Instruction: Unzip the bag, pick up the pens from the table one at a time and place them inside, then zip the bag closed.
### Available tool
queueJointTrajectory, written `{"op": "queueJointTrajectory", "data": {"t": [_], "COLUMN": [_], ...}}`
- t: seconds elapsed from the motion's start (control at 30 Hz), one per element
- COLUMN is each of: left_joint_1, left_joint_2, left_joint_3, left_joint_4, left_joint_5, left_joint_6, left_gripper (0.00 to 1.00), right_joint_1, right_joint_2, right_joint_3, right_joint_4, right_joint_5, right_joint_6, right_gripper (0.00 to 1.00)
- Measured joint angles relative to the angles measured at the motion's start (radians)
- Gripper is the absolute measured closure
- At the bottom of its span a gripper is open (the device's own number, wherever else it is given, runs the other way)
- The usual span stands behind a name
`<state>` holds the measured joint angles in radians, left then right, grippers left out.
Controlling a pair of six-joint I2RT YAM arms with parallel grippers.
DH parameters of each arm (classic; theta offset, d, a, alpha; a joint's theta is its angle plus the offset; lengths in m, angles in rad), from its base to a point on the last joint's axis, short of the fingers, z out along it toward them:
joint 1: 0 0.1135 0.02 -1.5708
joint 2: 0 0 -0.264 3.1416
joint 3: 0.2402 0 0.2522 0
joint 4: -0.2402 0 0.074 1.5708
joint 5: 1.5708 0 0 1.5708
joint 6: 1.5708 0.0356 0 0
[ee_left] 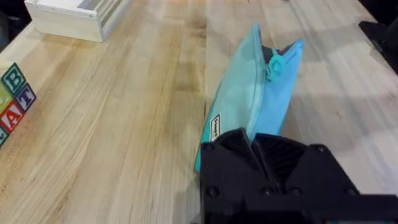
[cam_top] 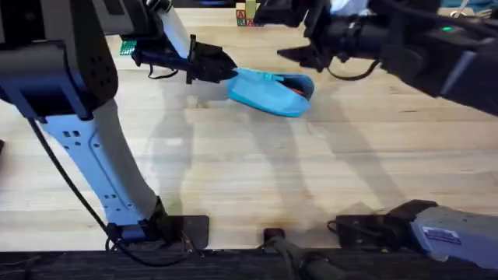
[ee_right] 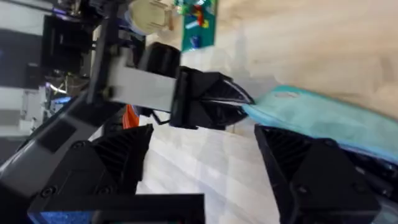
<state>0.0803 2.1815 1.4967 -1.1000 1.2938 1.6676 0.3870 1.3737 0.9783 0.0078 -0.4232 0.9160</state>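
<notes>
The light blue bag (cam_top: 264,92) lies on the table (cam_top: 327,155) at the back middle. My left gripper (cam_top: 224,68) is shut on the bag's left end; in the left wrist view its black fingers (ee_left: 261,158) clamp the fabric of the bag (ee_left: 245,102). The teal pull (ee_left: 274,65) sits toward the far end. At the bag's right end a dark opening shows an orange pen (cam_top: 297,91) inside. My right gripper (cam_top: 297,54) hovers just behind and above that end, open and holding nothing (ee_right: 217,180). In the right wrist view the bag (ee_right: 323,118) lies to the right, beyond its fingers.
Lettered toy blocks (ee_left: 12,102) stand at the table's back edge. A white wooden box (ee_left: 74,15) lies at the back right, and a green card (cam_top: 127,47) lies behind the left arm. The table's front half is bare wood.
</notes>
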Motion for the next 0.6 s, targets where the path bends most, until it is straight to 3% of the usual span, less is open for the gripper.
{"op": "queueJointTrajectory", "data": {"t": [0.23,0.6], "left_joint_1": [0.000,0.000], "left_joint_2": [0.000,0.000], "left_joint_3": [0.000,0.000], "left_joint_4": [0.000,0.000], "left_joint_5": [0.000,0.000], "left_joint_6": [0.000,0.000], "left_gripper": [0.959,0.959], "right_joint_1": [0.000,0.000], "right_joint_2": [-0.099,-0.146], "right_joint_3": [0.000,0.083], "right_joint_4": [-0.061,-0.404], "right_joint_5": [0.001,0.047], "right_joint_6": [-0.181,-0.425], "right_gripper": [0.005,0.005]}}
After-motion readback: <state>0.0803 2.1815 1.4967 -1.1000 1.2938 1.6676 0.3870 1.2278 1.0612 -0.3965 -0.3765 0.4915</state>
